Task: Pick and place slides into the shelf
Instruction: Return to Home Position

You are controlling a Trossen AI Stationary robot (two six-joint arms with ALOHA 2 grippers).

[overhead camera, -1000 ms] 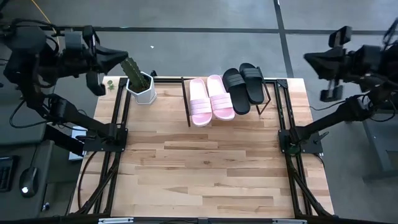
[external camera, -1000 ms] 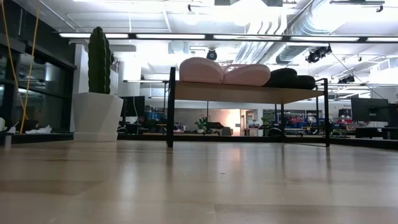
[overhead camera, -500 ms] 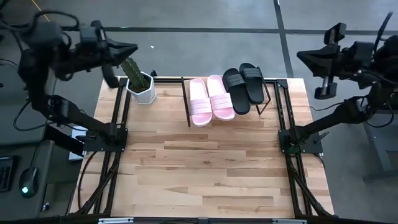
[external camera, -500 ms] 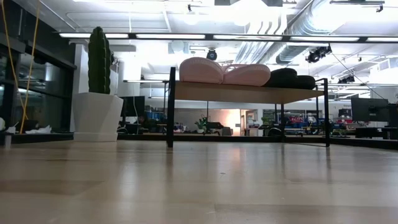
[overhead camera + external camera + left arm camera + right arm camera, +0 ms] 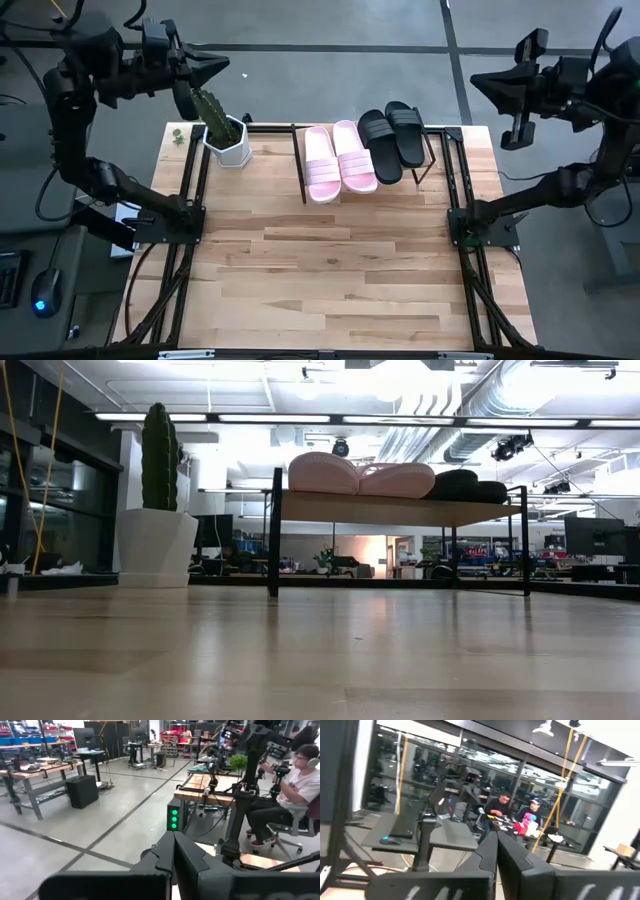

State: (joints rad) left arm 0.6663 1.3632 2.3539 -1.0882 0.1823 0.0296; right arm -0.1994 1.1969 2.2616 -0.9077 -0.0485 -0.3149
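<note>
Slides [image 5: 340,160] fill the shelf [image 5: 400,510], potted cactus [image 5: 212,108] beside it; left hand [image 5: 222,66] and right hand [image 5: 478,80], closed, hang beyond the table [image 5: 330,270].

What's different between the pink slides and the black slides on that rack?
Colour: the pink slides are pale, the black slides matte dark. Place: seen from above, the pink slides fill the shelf's left half, the black slides its right. Reach: the pink slides extend nearer the table's front than the black slides. Both pairs lie side by side there.
</note>
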